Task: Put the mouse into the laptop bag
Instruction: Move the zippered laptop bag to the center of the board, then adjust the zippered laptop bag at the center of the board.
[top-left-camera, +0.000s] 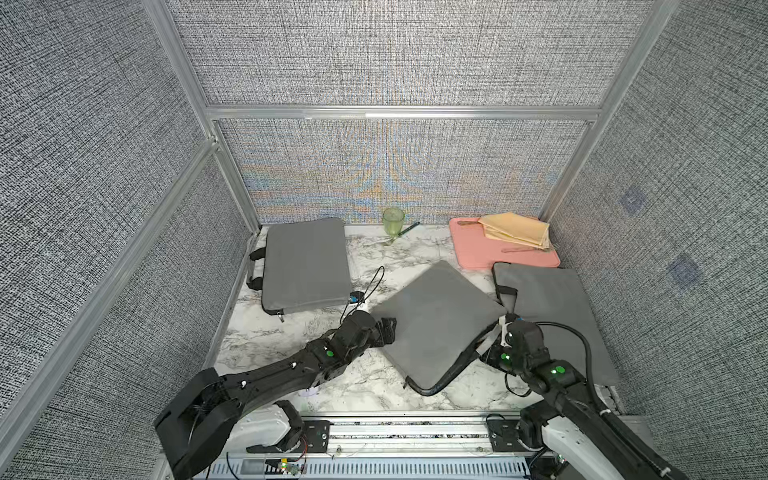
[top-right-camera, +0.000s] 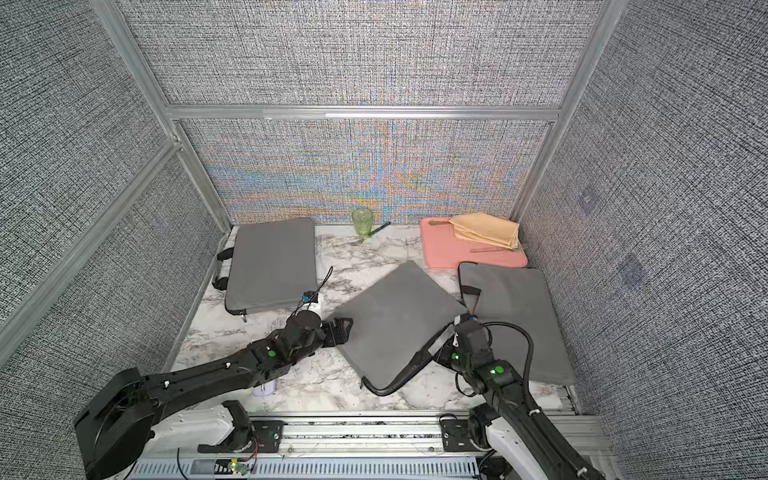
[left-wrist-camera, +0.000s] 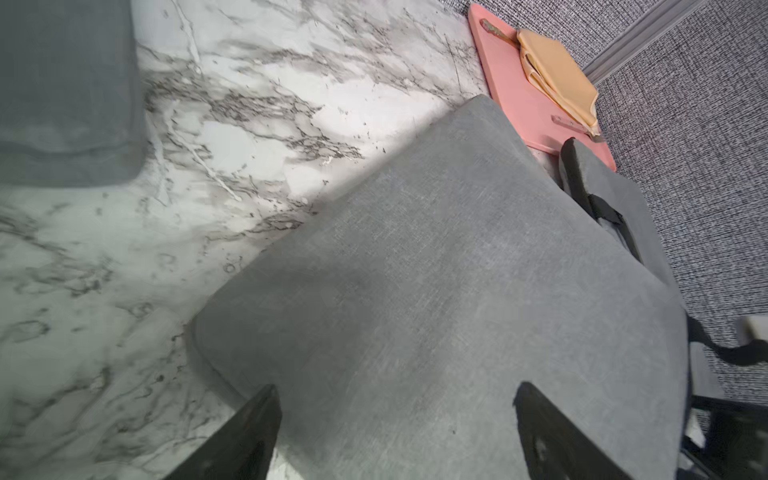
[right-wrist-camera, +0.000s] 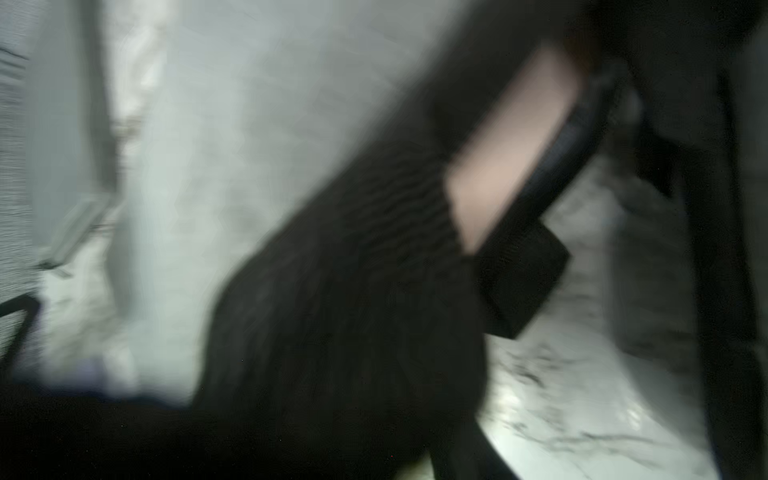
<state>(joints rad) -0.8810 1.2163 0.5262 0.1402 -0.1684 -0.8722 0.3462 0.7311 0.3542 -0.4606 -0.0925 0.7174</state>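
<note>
The laptop bag (top-left-camera: 436, 324) is a grey sleeve lying askew in mid table, seen in both top views, its near right edge gaping with black zip trim (top-left-camera: 449, 376). My left gripper (top-left-camera: 388, 328) hovers over its left corner, open; in the left wrist view both fingers (left-wrist-camera: 257, 428) straddle bare grey fabric (left-wrist-camera: 415, 291). My right gripper (top-left-camera: 496, 336) is at the bag's right edge by the opening. The right wrist view is blurred, filled by a black strap (right-wrist-camera: 353, 291), with its jaws not discernible. The mouse (top-left-camera: 311, 391), pale lilac, peeks out from under my left forearm.
A second grey bag (top-left-camera: 305, 266) lies at the back left, a third (top-left-camera: 552, 307) along the right wall. A green cup (top-left-camera: 392, 220) and a pen (top-left-camera: 409, 229) stand at the back. A pink board (top-left-camera: 498, 253) carries a yellow cloth (top-left-camera: 515, 230).
</note>
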